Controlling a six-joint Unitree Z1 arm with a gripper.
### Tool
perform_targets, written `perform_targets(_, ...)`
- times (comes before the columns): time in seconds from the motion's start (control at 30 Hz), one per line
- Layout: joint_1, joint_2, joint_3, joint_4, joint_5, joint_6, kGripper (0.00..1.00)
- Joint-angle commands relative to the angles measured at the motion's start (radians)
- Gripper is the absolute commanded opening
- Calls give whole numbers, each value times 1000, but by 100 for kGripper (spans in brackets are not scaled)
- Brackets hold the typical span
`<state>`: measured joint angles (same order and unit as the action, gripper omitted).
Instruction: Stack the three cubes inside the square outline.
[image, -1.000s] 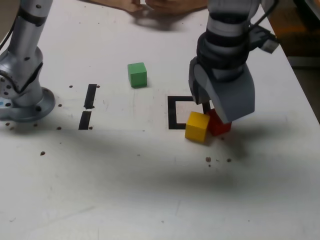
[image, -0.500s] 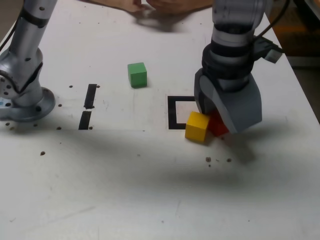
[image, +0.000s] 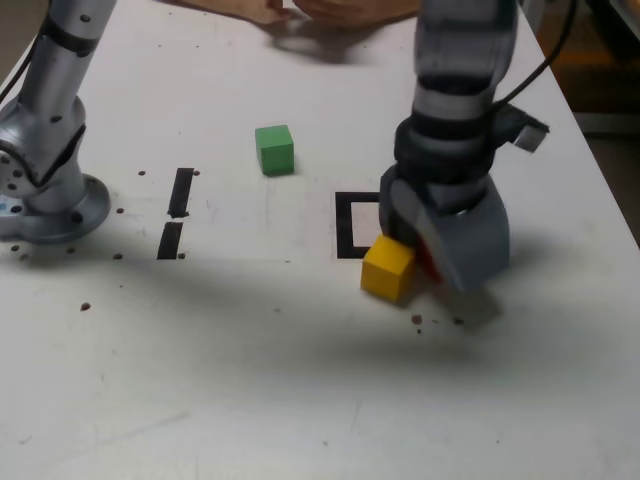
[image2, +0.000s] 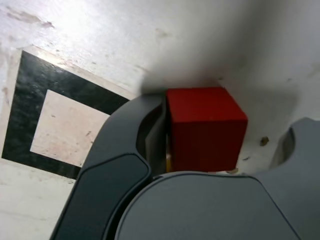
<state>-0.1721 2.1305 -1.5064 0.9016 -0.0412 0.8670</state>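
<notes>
In the wrist view the red cube (image2: 205, 127) sits between my gripper's (image2: 227, 114) two grey fingers. One finger (image2: 125, 150) touches it, while bare table shows between it and the other finger (image2: 300, 145), so the gripper is open. In the exterior view the gripper (image: 432, 250) is low over the table and hides nearly all of the red cube (image: 428, 262). The yellow cube (image: 388, 268) rests against the gripper on the exterior view's left. The black square outline (image: 344, 225) lies just beyond it, its right part hidden. The green cube (image: 274, 149) stands apart, farther back.
The arm's base (image: 45, 200) stands at the exterior view's left, with two short black tape strips (image: 180, 192) beside it. A person's hands (image: 300, 10) rest at the table's far edge. The table edge runs close on the exterior view's right.
The gripper came down around the red cube. The yellow cube slid slightly left and nearer the camera.
</notes>
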Motion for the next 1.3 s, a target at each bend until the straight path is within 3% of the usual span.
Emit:
perform_targets(0.0,-9,7,17,-17,-4,10,73)
perform_targets(0.27,-23,-9,12,-56,-22,-9,21)
perform_targets(0.43,-30,-21,2,-75,-57,-10,4)
perform_targets(0.73,-32,-107,-20,-76,-80,-47,0)
perform_targets(0.93,-16,-199,-16,-44,-48,-127,0)
perform_targets(1.27,66,-261,153,-64,-15,-355,0)
